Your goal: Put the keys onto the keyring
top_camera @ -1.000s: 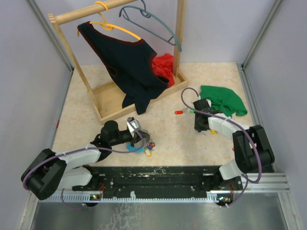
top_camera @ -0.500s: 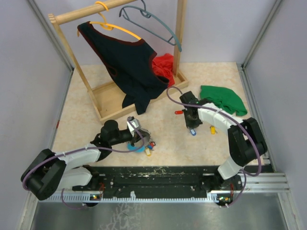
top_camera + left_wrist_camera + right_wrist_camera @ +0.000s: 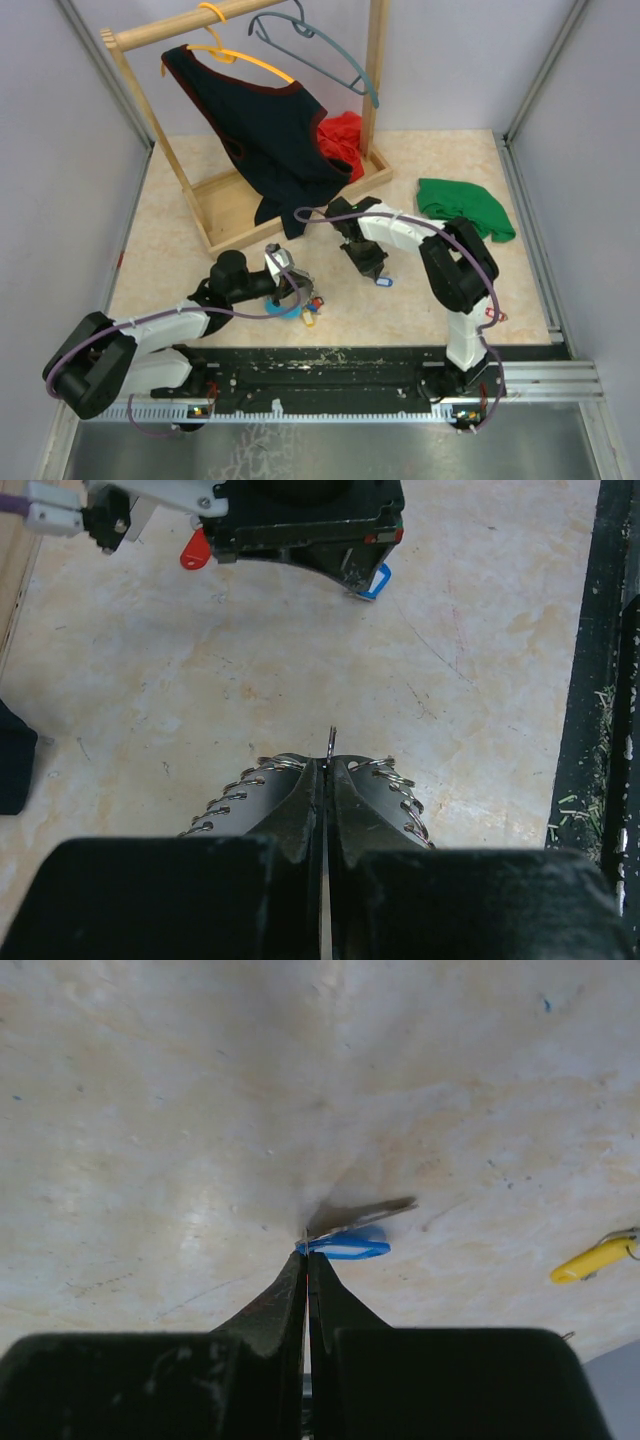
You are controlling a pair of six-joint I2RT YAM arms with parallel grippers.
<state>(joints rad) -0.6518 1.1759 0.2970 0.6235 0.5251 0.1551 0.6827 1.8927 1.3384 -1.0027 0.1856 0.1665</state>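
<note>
Left gripper: your left gripper is low over the table, near its front edge at about 7 o'clock in the top view.
Left jaws: pressed right together on the wire of the keyring. In the left wrist view, coils bulge out on both sides of the tips and a thin wire end pokes up between them.
Keyring: it sits at the left gripper's tips, with the light-blue band and small coloured keys spilling out at its 5 o'clock.
Right gripper: your right gripper is near mid-table, at 2 o'clock from the left one, with a clear gap between them.
Right jaws: closed to a sliver, pinching the blue key by one end of its cap.
Blue key: it juts sideways from the tips just over the table. You can't tell whether it touches.
Yellow key: lying loose on the table at 3 o'clock from the blue key in the right wrist view.
Red key: on the table just beside the right gripper's body.
Backdrop: wooden rack at 12 o'clock, green cloth at 2 o'clock.
</note>
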